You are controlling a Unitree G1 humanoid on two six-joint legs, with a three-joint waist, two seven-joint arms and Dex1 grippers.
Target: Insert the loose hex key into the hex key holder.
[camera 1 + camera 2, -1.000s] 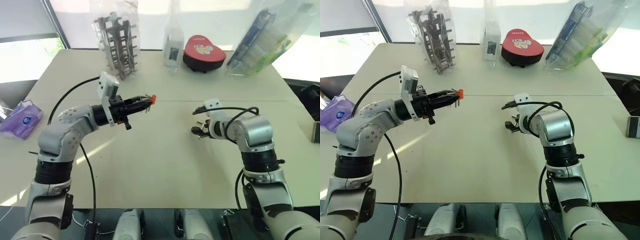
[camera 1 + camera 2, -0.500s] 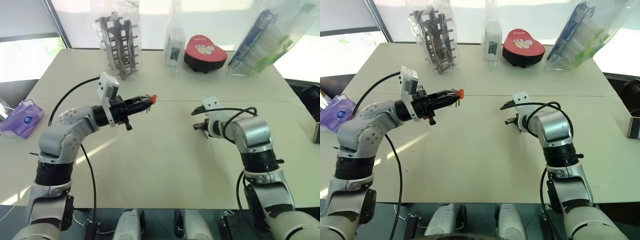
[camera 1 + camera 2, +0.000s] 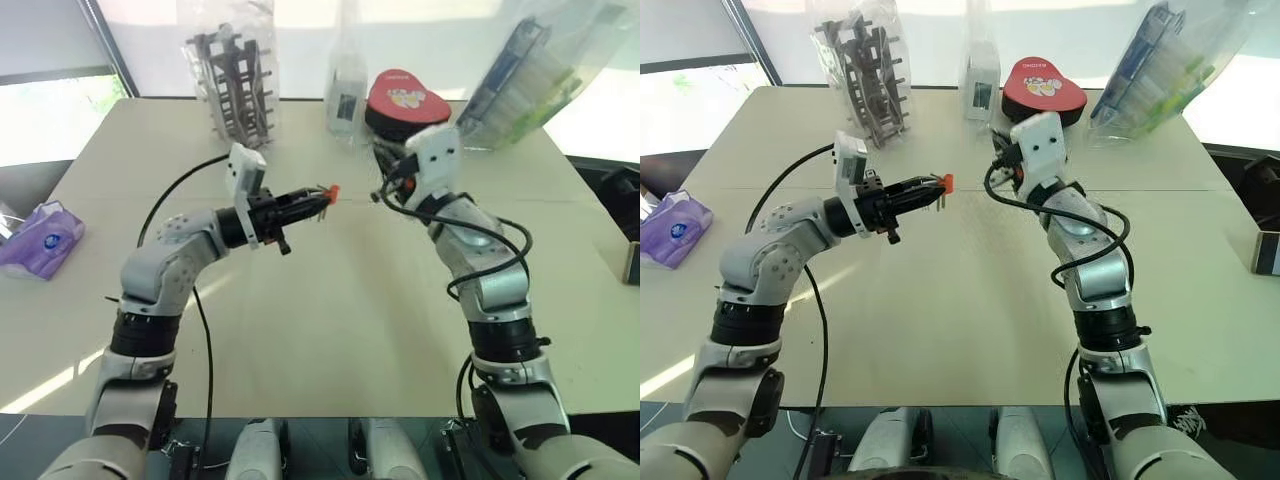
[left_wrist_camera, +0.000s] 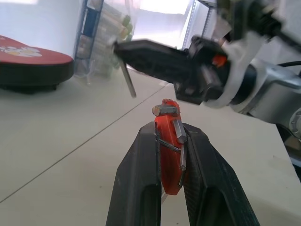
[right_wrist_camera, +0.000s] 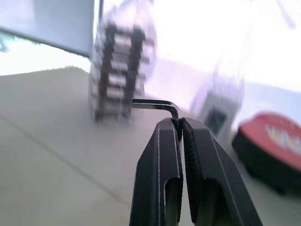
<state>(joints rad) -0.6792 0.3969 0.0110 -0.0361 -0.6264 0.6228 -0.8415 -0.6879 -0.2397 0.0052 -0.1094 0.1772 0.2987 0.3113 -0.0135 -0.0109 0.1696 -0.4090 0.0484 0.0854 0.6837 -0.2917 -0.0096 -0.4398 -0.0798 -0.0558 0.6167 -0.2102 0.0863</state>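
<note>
Presently the loose hex key is pinched at its bend between the closed fingers of the right gripper, its free leg sticking out sideways past the fingertips. Just beside it, held up above the table, the hex key holder is clamped edgewise in the closed left gripper; its orange-red block carries several small keys across the face. The two grippers point toward each other over the table's middle, tips near but apart; in the left wrist view the loose key hangs from the right gripper's tip just beyond the holder. Along the far edge of the beige table stand a clear bag holding a dark grey rack, a clear bottle-shaped pack, a red heart-shaped box with its lid on, and a large clear bag of packaged goods. A purple pouch lies at the left edge. Bright windows run behind the table.
</note>
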